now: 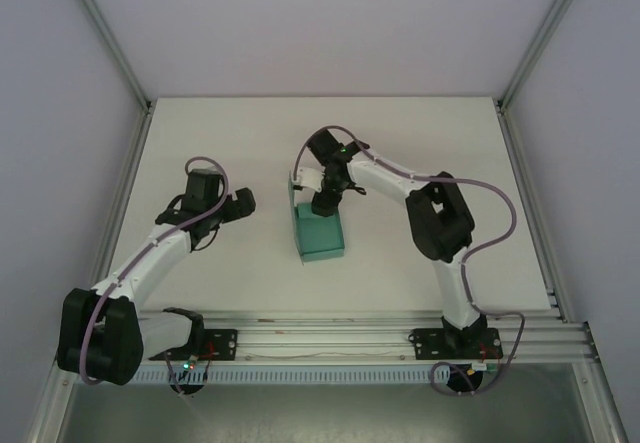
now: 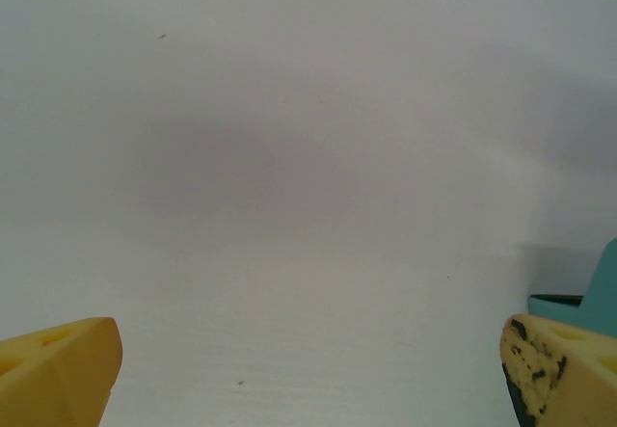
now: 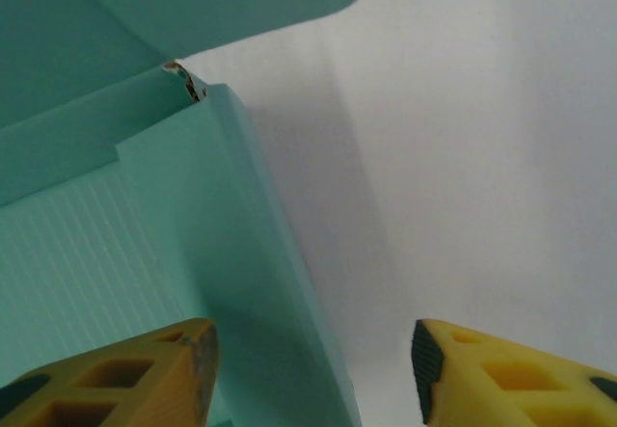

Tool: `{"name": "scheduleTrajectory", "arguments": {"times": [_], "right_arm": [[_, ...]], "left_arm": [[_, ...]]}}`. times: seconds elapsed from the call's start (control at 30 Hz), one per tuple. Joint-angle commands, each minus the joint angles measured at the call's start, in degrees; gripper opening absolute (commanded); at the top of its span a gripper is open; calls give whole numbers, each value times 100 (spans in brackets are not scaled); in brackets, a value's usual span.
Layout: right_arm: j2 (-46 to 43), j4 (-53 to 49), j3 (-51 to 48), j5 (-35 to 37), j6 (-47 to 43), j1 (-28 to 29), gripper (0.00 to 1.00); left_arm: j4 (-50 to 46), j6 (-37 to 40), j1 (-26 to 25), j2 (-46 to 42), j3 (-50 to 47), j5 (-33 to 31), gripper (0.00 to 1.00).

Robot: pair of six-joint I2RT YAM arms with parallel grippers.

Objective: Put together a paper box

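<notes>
The teal-green paper box stands mid-table as an open shell with raised walls and a lid flap. My right gripper hangs over its far end, open, its yellow fingers straddling the box's far wall; one finger is inside the box, the other outside over the table. The lid flap rises at the top of the right wrist view. My left gripper sits to the left of the box, open, nothing between its yellow fingertips. A corner of the box peeks in at the left wrist view's right edge.
The white tabletop is framed by aluminium rails, with a slotted rail along the near edge holding both arm bases. White enclosure walls rise on the left, right and back.
</notes>
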Motion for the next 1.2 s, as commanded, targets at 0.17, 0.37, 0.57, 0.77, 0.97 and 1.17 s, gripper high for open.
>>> {"name": "scheduleTrajectory", "arguments": {"times": [0.17, 0.37, 0.57, 0.77, 0.97, 1.17], "right_arm": [[450, -262, 456, -116, -465, -23, 35], [809, -359, 658, 12, -438, -18, 17], [889, -238, 631, 176, -19, -8, 6], [921, -30, 307, 1321, 827, 95, 0], [937, 668, -662, 3364, 1571, 457, 0], [1123, 595, -900, 3979, 1912, 593, 2]], "left_arm": [[281, -108, 56, -4, -64, 215, 100], [359, -35, 56, 9, -113, 337, 100], [342, -29, 52, 7, -103, 256, 100], [242, -32, 56, -32, -66, 62, 100], [-9, -92, 56, -248, -29, -404, 100], [-108, -57, 56, -409, -48, -516, 100]]}}
